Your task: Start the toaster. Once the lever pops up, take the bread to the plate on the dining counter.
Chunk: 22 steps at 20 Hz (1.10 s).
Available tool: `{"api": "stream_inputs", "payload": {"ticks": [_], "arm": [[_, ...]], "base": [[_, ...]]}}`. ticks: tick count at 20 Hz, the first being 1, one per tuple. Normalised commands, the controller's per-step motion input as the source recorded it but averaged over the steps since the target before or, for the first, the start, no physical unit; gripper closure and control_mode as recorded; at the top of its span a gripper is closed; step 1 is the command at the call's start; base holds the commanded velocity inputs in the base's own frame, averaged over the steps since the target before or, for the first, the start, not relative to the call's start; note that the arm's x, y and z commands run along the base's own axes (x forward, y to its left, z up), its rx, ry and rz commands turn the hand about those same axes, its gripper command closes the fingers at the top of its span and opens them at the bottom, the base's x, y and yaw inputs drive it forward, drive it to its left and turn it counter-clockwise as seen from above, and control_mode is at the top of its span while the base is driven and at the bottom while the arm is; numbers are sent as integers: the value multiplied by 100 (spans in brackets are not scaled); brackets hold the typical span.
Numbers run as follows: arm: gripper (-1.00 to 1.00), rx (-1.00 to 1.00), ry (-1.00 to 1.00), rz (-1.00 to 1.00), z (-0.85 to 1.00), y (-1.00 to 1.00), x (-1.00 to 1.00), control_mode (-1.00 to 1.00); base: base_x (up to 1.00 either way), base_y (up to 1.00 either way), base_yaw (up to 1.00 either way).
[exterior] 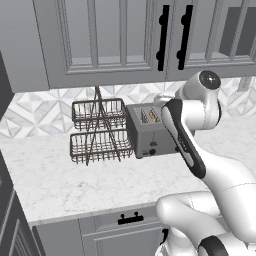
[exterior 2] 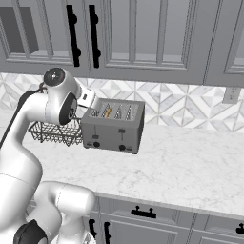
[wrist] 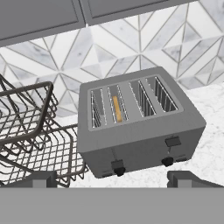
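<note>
Just ahead of and below the gripper [wrist: 112,178], the toaster [wrist: 140,131] is sitting on the marble surface [wrist: 210,144]. The gripper is hanging wide open, holding nothing, its tips straddling the toaster's front. The bread [wrist: 117,108] is standing in the second slot from the rack side. The wire basket rack [wrist: 30,135] is sitting just beside the toaster.

The toaster [wrist: 140,131] is grey metal with dark knobs, and the bread [wrist: 117,109] in its slot shows orange-tan. The counter [exterior 2: 190,167] is white with grey veins; the wire basket rack [exterior: 98,131] is dark brown.
</note>
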Motion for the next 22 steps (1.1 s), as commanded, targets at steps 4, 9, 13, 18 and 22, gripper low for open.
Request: {"api": "stream_inputs", "payload": {"ticks": [4,9,13,18,22], "arm": [[-100,0,0,0,0,0,0,-100],[-100,0,0,0,0,0,0,-100],[-100,0,0,0,0,0,0,-100],[-100,0,0,0,0,0,0,-100],[-100,0,0,0,0,0,0,-100]], "base": [[0,0,0],[0,0,0],[0,0,0],[0,0,0],[0,0,0]]}}
